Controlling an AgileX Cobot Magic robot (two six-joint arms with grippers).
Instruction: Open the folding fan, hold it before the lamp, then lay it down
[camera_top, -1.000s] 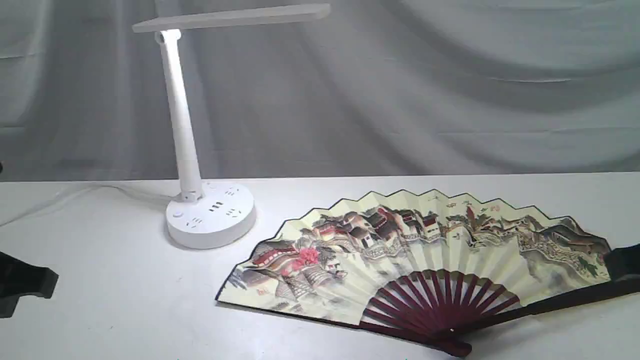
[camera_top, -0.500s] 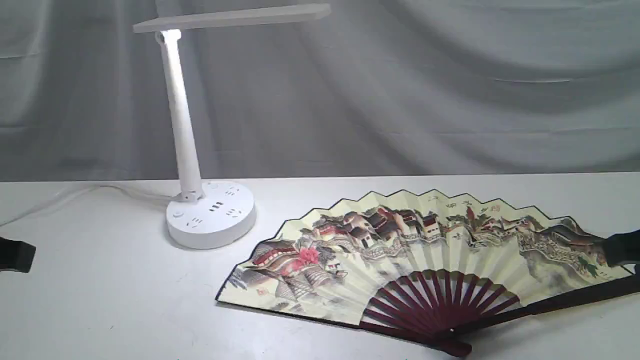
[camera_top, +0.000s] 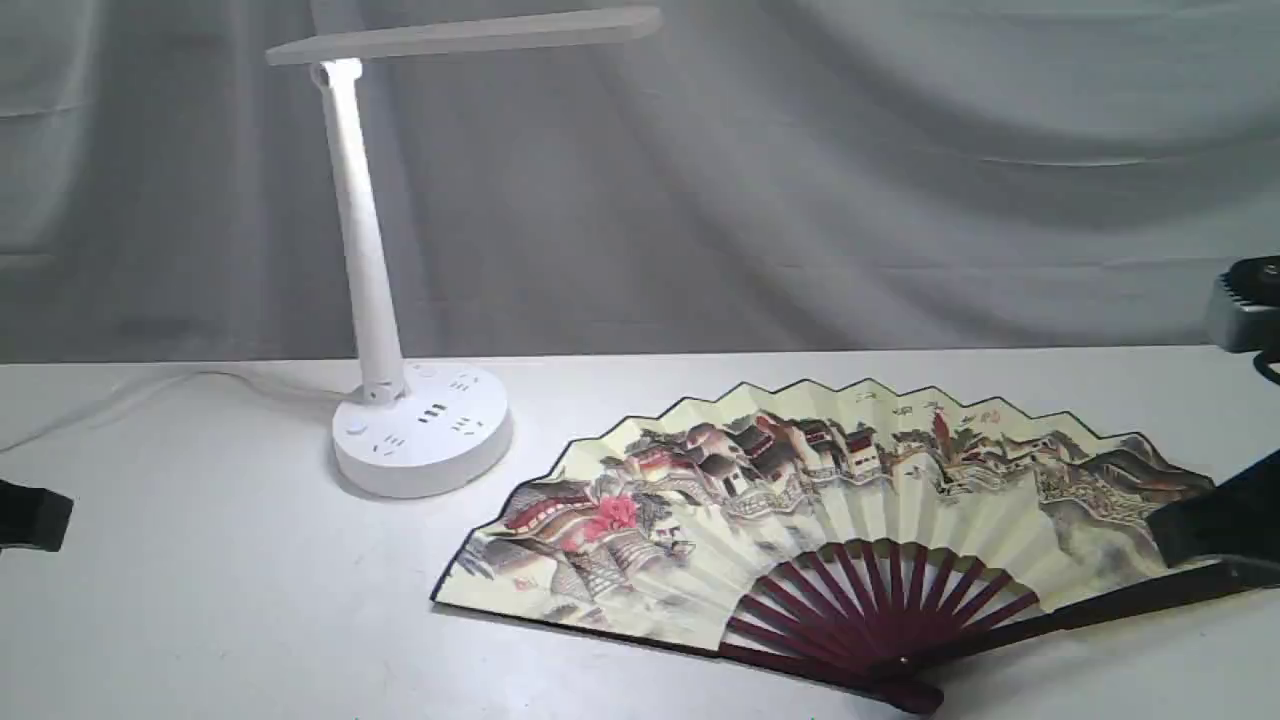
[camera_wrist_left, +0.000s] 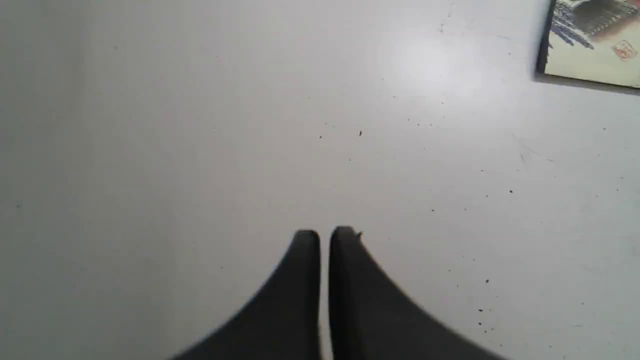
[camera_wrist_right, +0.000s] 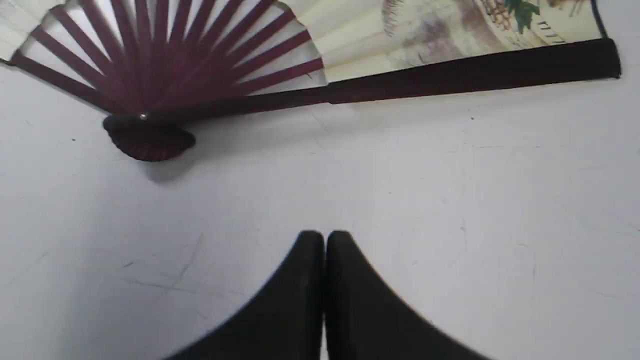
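- You have two grippers: the left gripper (camera_wrist_left: 325, 234) and the right gripper (camera_wrist_right: 325, 234), each with two black fingers.
- You have one fan (camera_top: 800, 500), just ahead of the right gripper. One corner of it shows well ahead of the left gripper.
- You have one lamp (camera_top: 420, 430), between the two grippers and nearer the left one.
- You have one cord (camera_top: 150, 385), on the left gripper's side of the lamp.
- You have one table (camera_top: 250, 600), under both grippers.
- You have one cloth (camera_top: 800, 200), beyond both grippers.
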